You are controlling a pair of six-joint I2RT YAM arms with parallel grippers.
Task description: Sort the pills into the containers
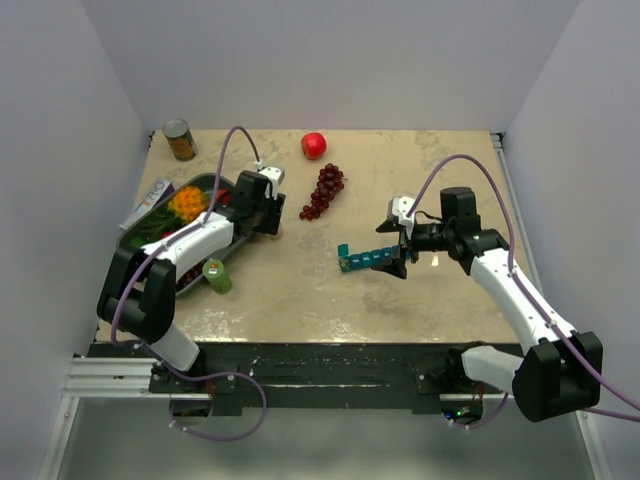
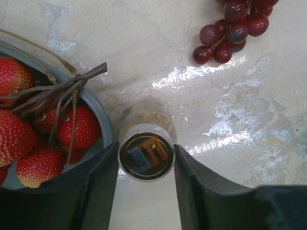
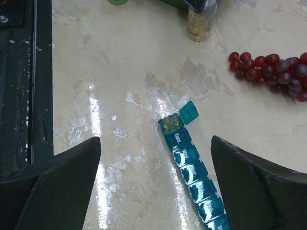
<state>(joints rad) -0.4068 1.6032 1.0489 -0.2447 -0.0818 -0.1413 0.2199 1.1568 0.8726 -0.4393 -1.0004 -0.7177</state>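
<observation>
The teal-blue pill organiser [image 1: 362, 260] lies mid-table. In the right wrist view it [image 3: 194, 170] runs diagonally. Its end compartment [image 3: 170, 123] is open with its lid [image 3: 188, 112] flipped out, and it holds yellowish pills. The other lids are shut. My right gripper [image 1: 398, 258] hovers over the organiser's right end, and its jaws [image 3: 154, 143] are wide open and empty. A clear pill bottle [image 2: 146, 143] with yellowish pills at its bottom stands beside the fruit tray. My left gripper [image 2: 146, 158] is opening at its top, one finger on each side. The bottle also shows in the right wrist view [image 3: 200, 21].
The dark green tray [image 1: 205, 185] at the left holds strawberries [image 2: 29, 124] and other fruit. A small green bottle [image 1: 216, 275] stands in front of it. Red grapes [image 1: 325, 190], an apple [image 1: 314, 145] and a can [image 1: 180, 140] sit further back.
</observation>
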